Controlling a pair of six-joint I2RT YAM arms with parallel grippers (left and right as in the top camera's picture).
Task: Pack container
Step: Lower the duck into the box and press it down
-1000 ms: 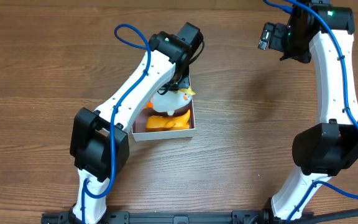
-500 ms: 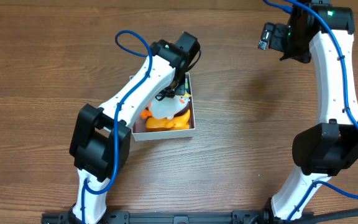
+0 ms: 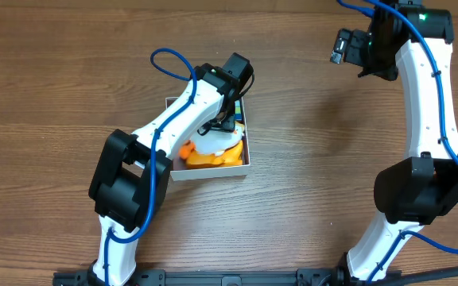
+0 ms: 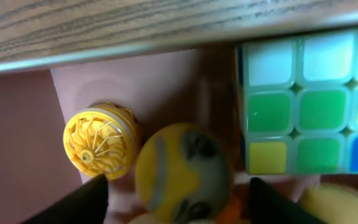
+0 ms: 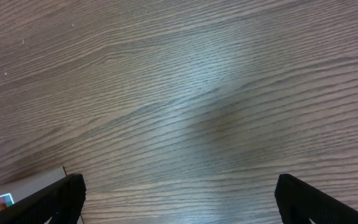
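Viewing through the left wrist exposes a colour-tiled puzzle cube (image 4: 303,99) and yellow ribbed ball (image 4: 99,140) inside the white-walled mauve container (image 3: 210,172), mostly masked overhead by the left arm (image 3: 177,121). Fingers of the left gripper (image 4: 179,202) and right gripper (image 5: 179,196) stand spread apart. The container rests on a brown wood-grain table (image 3: 308,199).

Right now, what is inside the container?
Inside the container: a puzzle cube, a yellow lattice ball, a yellow round-headed toy, an orange toy and a white toy. The left arm covers the rest of its floor.

Toys (image 3: 209,151) in container (image 3: 210,171), container on table (image 3: 308,159)
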